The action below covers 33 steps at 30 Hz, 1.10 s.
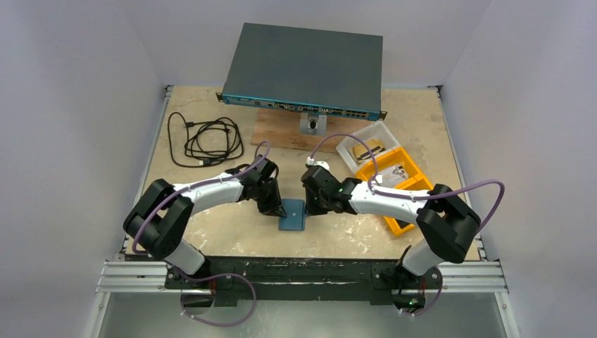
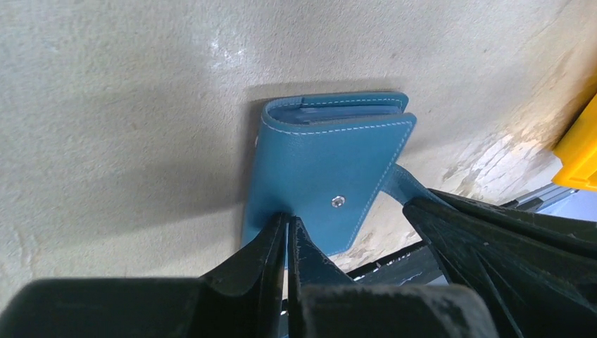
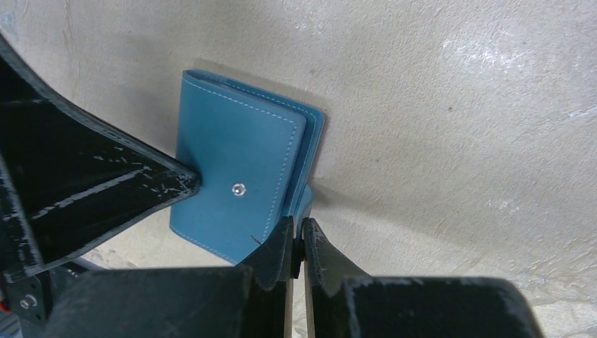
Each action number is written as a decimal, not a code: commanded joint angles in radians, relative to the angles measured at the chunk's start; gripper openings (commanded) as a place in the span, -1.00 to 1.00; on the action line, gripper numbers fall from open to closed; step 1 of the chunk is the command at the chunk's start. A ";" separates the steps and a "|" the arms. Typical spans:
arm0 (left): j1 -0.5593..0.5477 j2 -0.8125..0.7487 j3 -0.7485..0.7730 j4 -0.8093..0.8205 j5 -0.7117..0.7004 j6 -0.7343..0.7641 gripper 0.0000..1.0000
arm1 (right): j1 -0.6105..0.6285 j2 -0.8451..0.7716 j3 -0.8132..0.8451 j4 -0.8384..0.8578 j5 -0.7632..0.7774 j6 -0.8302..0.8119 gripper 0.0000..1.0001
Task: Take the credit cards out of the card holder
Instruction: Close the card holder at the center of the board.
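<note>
You see the card holder point(image 3: 239, 186) folded shut, flat on the table point(image 3: 457, 141), snap stud facing up. Your right hand point(image 3: 297, 243), at 3 o'clock, pinches its tab. The left hand point(image 3: 186, 179) touches its 9 o'clock edge.

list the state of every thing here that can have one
wallet, folded shut, flap over front, lying flat
left pincer, shut on wallet's edge
right pincer, shut on wallet's tab
cards, none out
cable, coiled
bin, open, holding items
tub, open
switch, propped up, tilted
</note>
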 commanded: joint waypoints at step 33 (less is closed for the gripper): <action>-0.017 0.083 0.044 -0.003 0.016 -0.004 -0.92 | 0.002 0.139 0.064 0.175 -0.166 0.080 -0.35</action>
